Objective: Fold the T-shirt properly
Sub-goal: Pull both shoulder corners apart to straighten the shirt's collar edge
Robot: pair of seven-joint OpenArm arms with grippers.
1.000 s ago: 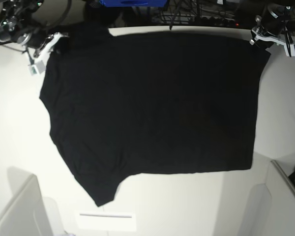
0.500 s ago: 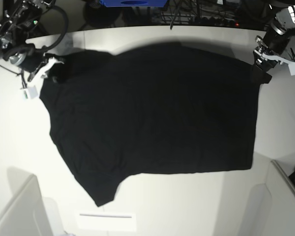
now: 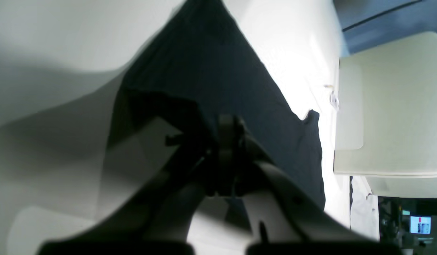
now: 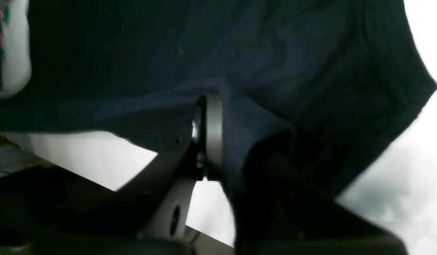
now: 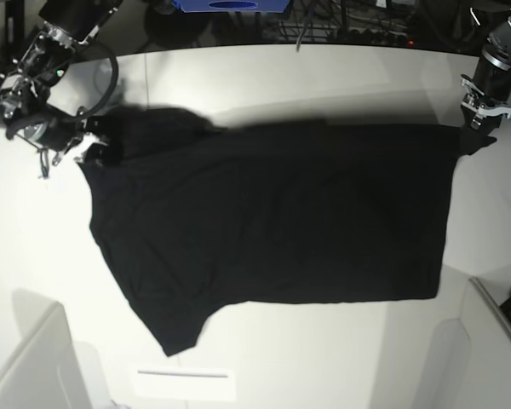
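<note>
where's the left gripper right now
In the base view the left gripper is at the far right of the table, shut on the T-shirt at its upper right corner.

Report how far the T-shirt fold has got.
Done: both corners gripped. The right gripper and left gripper have jaws shut on the T-shirt.
In hand: its far edge is lifted toward the near side.
Left: no fold laid; the near half lies flat, open.
</note>
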